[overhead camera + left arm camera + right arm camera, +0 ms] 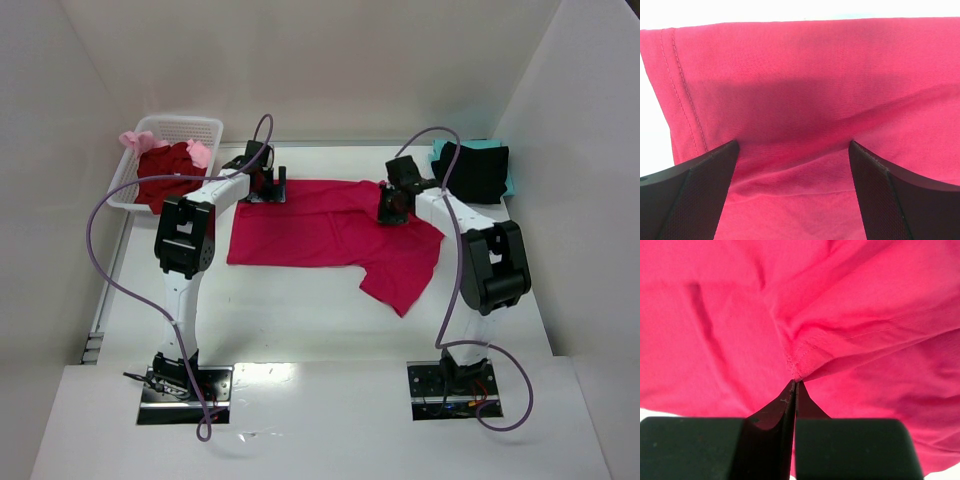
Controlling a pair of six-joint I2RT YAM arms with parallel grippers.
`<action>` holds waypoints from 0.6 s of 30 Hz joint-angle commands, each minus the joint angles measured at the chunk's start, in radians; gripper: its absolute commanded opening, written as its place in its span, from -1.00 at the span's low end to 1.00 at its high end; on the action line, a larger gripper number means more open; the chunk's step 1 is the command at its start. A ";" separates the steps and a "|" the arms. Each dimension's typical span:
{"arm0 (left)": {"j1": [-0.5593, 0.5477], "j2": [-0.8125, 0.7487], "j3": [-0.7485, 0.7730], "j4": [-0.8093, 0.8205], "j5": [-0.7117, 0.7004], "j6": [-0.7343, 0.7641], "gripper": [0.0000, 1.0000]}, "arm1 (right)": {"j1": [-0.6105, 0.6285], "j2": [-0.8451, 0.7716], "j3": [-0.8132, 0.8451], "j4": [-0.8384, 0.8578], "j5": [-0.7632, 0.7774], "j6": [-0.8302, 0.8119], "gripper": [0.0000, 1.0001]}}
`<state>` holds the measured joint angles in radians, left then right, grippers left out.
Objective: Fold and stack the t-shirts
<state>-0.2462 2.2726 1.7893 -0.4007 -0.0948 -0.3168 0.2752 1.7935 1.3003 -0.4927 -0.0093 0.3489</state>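
A crimson-pink t-shirt [320,230] lies spread across the middle of the table, one sleeve trailing toward the near right. My left gripper [268,190] is down at its far left corner. In the left wrist view the gripper [794,145] stands wide open, its fingers pressing on the cloth [815,75] beside the stitched hem, with a low wrinkle between them. My right gripper [391,212] is at the shirt's far right part. The right wrist view shows that gripper [796,382] shut, its tips pinching a stitched fold of the shirt [715,340].
A white lattice basket [180,122] at the far left holds a dark red t-shirt [165,180] and a pale pink one [200,151]. A black t-shirt [475,172] lies on a teal one [443,150] at the far right. White walls enclose the table.
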 commanded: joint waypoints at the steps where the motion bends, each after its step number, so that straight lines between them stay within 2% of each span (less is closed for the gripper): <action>1: 0.005 0.039 0.018 -0.015 0.026 0.004 0.96 | 0.039 -0.014 -0.027 -0.012 -0.023 -0.002 -1.00; 6: 0.005 0.039 0.009 -0.015 0.026 0.004 0.96 | 0.061 -0.014 -0.056 -0.021 0.005 -0.002 -1.00; 7: 0.005 0.039 0.009 -0.015 0.026 0.004 0.96 | 0.061 -0.014 -0.067 -0.021 0.015 -0.002 -0.95; 9: 0.005 0.039 0.009 -0.015 0.026 0.004 0.96 | 0.061 -0.014 -0.067 -0.021 0.031 -0.002 -0.60; 11: 0.005 0.039 0.009 -0.015 0.026 0.004 0.96 | 0.061 -0.014 -0.056 -0.033 0.075 -0.002 -0.14; 13: 0.005 0.039 0.009 -0.015 0.026 0.004 0.96 | 0.061 -0.014 -0.043 -0.033 0.112 0.007 -0.04; 18: 0.005 0.039 0.009 -0.015 0.026 0.004 0.96 | 0.007 -0.063 0.029 -0.023 0.184 0.027 0.41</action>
<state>-0.2462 2.2726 1.7893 -0.4007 -0.0948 -0.3168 0.3202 1.7939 1.2533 -0.5251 0.1017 0.3622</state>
